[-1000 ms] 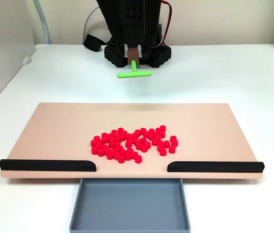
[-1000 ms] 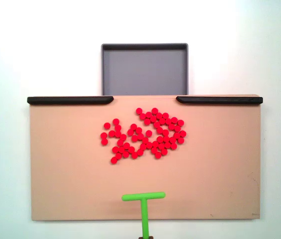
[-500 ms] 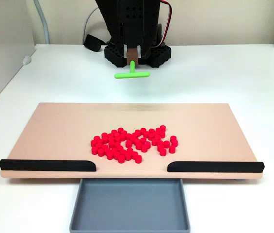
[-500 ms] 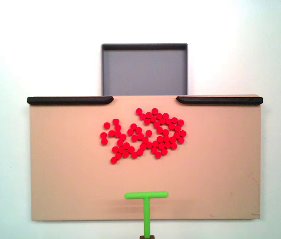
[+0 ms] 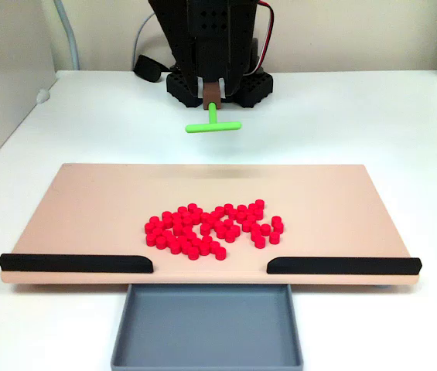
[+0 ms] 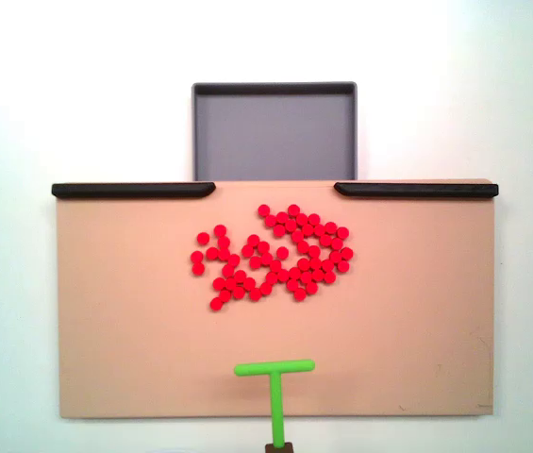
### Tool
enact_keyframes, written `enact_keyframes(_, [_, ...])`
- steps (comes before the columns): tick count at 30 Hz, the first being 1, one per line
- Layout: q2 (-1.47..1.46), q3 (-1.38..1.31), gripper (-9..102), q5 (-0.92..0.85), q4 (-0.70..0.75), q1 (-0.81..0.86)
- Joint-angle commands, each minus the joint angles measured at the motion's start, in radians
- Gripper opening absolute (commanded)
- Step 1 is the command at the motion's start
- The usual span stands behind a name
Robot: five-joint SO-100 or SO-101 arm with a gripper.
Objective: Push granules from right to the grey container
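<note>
**Fixed views: granules at board centre, claw nearly shut**

Both fixed views showed the granules (image 5: 213, 229) (image 6: 273, 256) clustered mid-frame on the tan board (image 5: 94, 209) (image 6: 124, 321), near the gap between the two black strips (image 5: 76, 263) (image 5: 343, 266). The grey container (image 5: 206, 325) (image 6: 274, 132) butted against the board edge at the gap between the strips; its near edge was cut off at the bottom of one view. The green T-shaped stick (image 5: 213, 123) (image 6: 274, 377) hung from the dark arm (image 5: 214, 39) at top centre, crossbar clear of the granules. The gripper's fingers were nearly shut around the stick's brown handle. In the top-down view the stick's stem ran off the bottom edge.
</note>
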Motion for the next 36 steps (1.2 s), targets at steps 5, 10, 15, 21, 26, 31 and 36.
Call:
enact_keyframes(5, [0.0,-0.005,0,-0.164,0.0,0.094])
enact_keyframes(10, [-0.009,-0.02,0,-0.399,0.0,0.209])
enact_keyframes(15, [-0.049,-0.055,0,-0.676,-0.002,0.331])
enact_keyframes(21, [-0.179,-0.204,0,-0.888,-0.002,0.399])
enact_keyframes(26, [-0.281,-0.304,0,-1.042,-0.002,0.417])
enact_keyframes(31, [-0.345,-0.364,0,-1.325,-0.002,0.439])
enact_keyframes(36, [-0.428,-0.463,0,-1.549,-0.002,0.442])
